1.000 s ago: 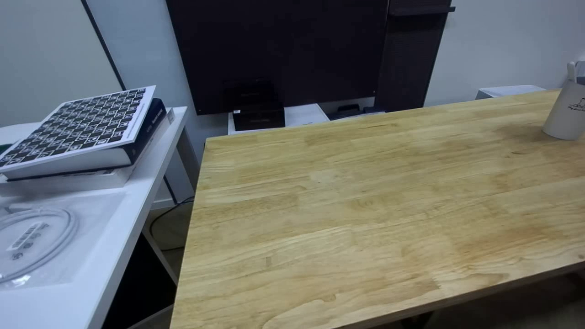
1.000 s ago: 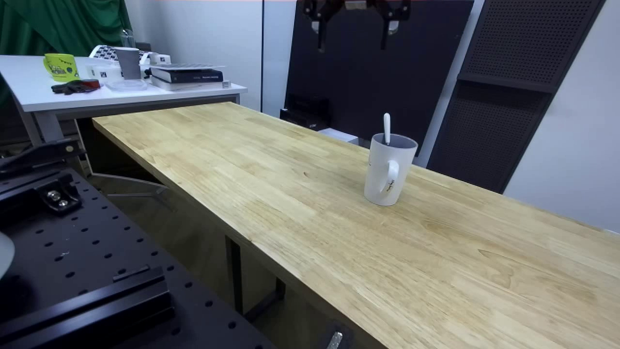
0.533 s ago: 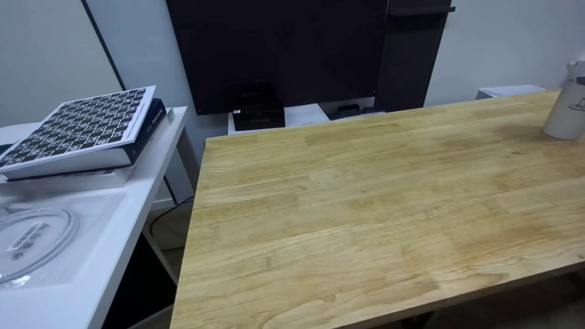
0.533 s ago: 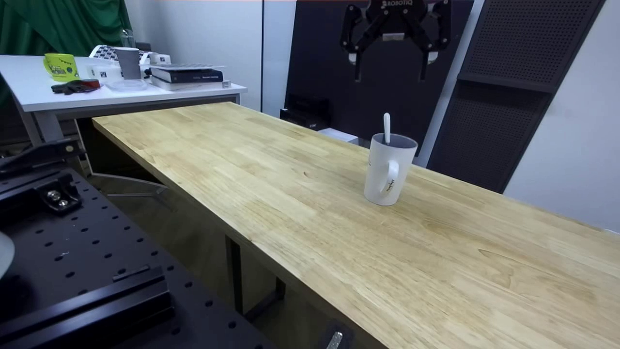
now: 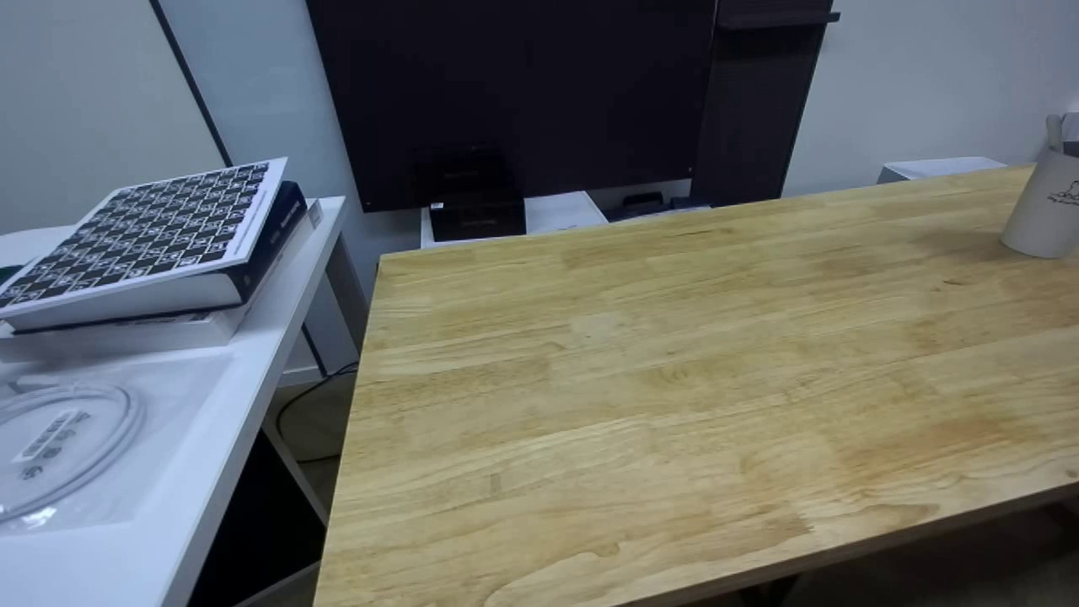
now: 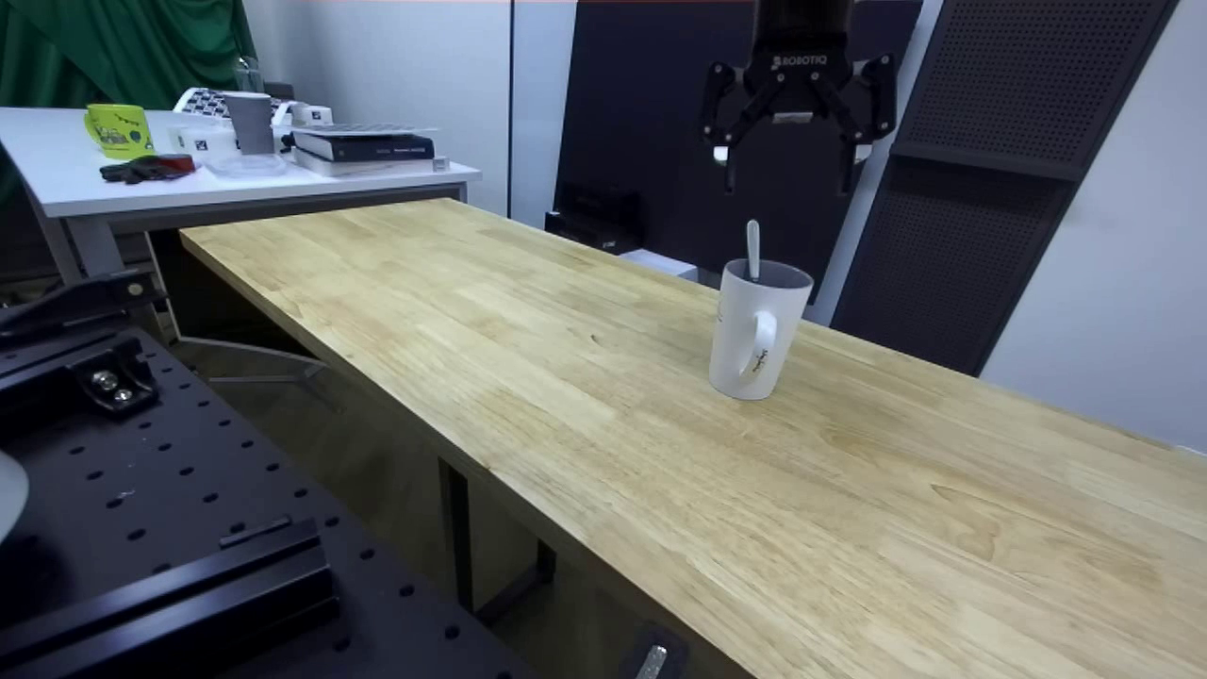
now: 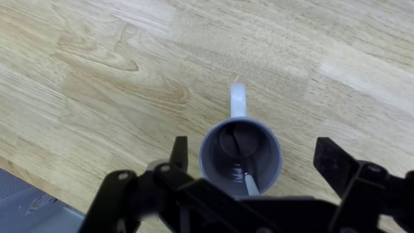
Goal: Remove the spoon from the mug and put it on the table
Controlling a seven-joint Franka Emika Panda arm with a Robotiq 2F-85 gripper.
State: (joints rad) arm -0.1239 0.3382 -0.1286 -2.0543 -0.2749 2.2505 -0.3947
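Now the hand [image 6: 787, 187] hangs above the mug [image 6: 750, 330], spread wide and holding nothing, while the spoon [image 6: 752, 247] leans inside the mug on the desk [image 6: 528, 377]. If the hand descends off-centre from the spoon, perhaps it will strike the mug and tip it.

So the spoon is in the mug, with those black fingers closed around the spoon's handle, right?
Not quite: the wrist view shows the fingers spread apart, and an exterior view shows them above the spoon, clear of it. The spoon is in the mug.
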